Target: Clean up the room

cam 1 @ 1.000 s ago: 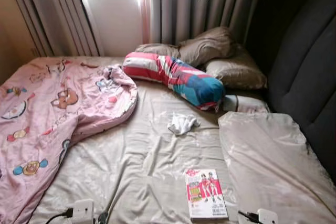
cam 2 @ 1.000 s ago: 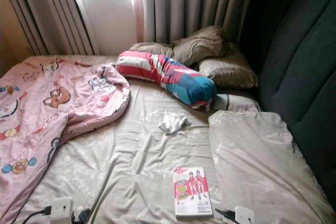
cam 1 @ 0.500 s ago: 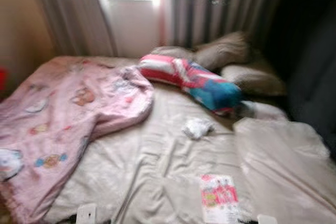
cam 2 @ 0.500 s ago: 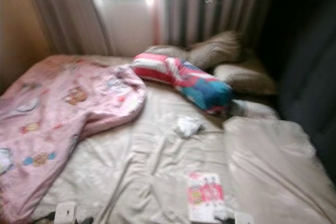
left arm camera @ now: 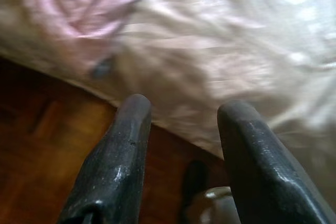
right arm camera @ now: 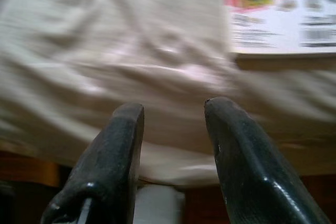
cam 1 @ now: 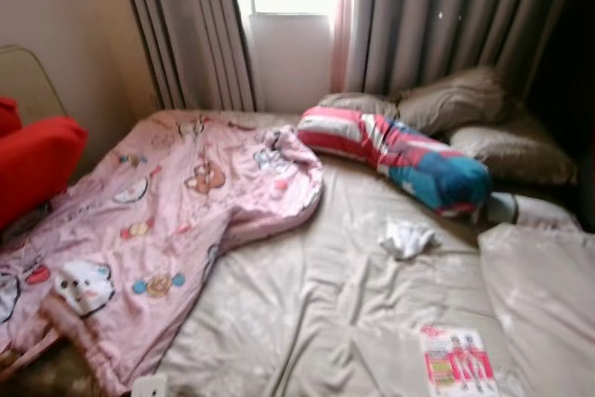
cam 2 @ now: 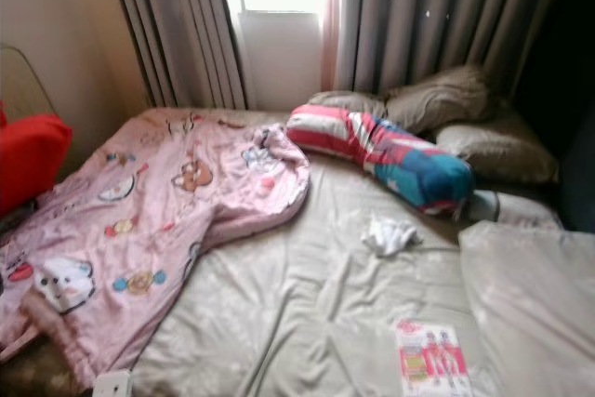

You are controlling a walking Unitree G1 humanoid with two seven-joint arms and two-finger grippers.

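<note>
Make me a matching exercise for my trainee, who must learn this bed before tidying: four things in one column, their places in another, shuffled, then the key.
Things:
1. pink blanket
2. striped bolster
3. white cloth
4. book

Places:
A. near the bed's front edge, on the robot's right
B. spread over the bed's left side
C. lying before the beige pillows by the curtains
D. crumpled mid-bed, just in front of the bolster

Pairs: 1-B, 2-C, 3-D, 4-A
</note>
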